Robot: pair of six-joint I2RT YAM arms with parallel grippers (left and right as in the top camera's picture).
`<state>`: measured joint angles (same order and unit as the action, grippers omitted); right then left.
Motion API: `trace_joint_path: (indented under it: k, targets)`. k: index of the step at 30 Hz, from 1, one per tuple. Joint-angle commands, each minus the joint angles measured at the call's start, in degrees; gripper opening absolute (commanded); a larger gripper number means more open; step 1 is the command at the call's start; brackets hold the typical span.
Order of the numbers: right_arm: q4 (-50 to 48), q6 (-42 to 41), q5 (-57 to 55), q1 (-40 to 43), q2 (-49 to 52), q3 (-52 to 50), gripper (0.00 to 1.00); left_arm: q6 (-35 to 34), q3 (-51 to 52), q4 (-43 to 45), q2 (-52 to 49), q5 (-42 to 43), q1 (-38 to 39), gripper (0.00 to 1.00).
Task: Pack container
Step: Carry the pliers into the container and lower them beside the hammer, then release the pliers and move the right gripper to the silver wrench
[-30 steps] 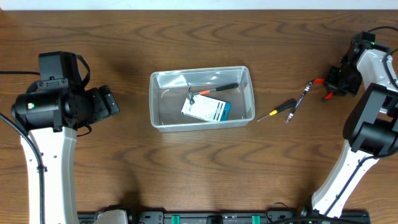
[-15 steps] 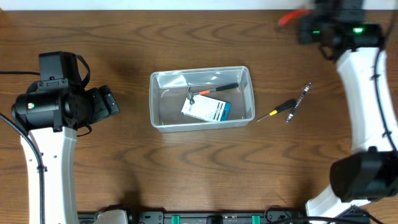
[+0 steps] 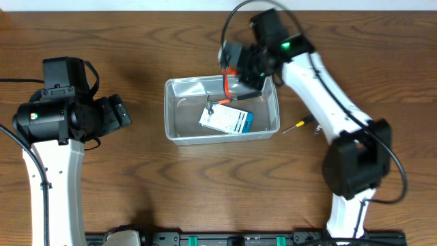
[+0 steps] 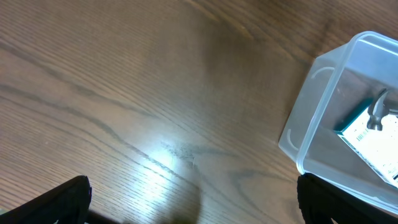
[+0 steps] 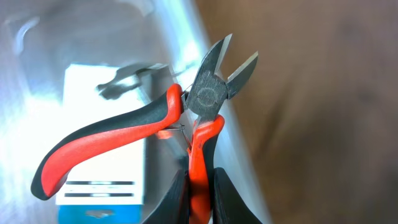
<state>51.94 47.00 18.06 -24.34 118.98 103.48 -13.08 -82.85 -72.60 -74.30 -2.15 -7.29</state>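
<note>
Red-handled cutters (image 5: pixel 208 94), clamped in the right end effector (image 5: pixel 200 198), have swung over the container (image 3: pixel 168 109), ready for release; the left end effector (image 4: pixel 199 202) gapes.

one each — container (image 3: pixel 167 113), hammer (image 3: pixel 236 100), card (image 3: pixel 227 121), side cutters (image 5: pixel 205 96), screwdriver (image 3: pixel 295 126).

The container (image 3: pixel 183 121) is a clear plastic bin with rounded corners. It sits upright, open-topped, on the wooden table (image 3: pixel 218 184).
</note>
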Motion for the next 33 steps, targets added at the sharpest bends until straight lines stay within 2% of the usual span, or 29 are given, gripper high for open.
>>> trace_joint_path:
  k: [1,8,9,12,14,16,19,22,26,28,31,33]
  targets:
    - [2.2,3.1,2.3,-1.6,4.0,-0.1,0.01,0.5,0.2,-0.2,0.3,-0.9,-0.2,0.98]
    - [5.5,4.7,1.8,-2.6,8.5,-0.1,0.01,0.5,0.2,-0.2,0.3,-0.9,-0.2,0.98]
    - [5.5,4.7,1.8,-2.6,8.6,-0.1,0.04,0.5,0.2,-0.3,0.3,-0.9,-0.2,0.98]
    - [5.3,4.6,1.6,-2.6,8.2,-0.1,0.52,0.5,0.2,-0.3,0.3,-0.9,-0.2,0.98]
    - [5.3,3.6,1.0,-2.6,7.9,0.3,0.66,0.5,0.2,-0.3,0.3,-0.9,-0.2,0.98]
    - [5.8,1.1,-0.7,-2.6,7.2,1.4,0.71,0.5,0.2,-0.3,0.3,-0.9,-0.2,0.98]
    - [7.1,-3.5,-5.2,-2.5,5.1,4.1,0.68,0.5,0.2,-0.3,0.3,-0.9,-0.2,0.98]
    - [7.1,-12.3,-13.0,-1.9,1.7,7.6,0.59,0.5,0.2,-0.3,0.3,-0.9,-0.2,0.98]
    - [3.0,-32.0,-27.4,1.6,-3.5,10.6,0.72,0.5,0.2,-0.3,0.3,-0.9,-0.2,0.98]
    - [1.4,-43.9,-31.1,4.9,-5.7,10.6,0.85,0.5,0.2,-0.3,0.3,-0.9,-0.2,0.98]
    - [3.0,-60.2,-30.3,12.1,-7.1,10.6,0.86,0.5,0.2,-0.3,0.3,-0.9,-0.2,0.98]
    - [5.6,-67.6,-28.1,16.6,-6.8,10.4,0.88,0.5,0.2,-0.3,0.3,-0.9,-0.2,0.98]
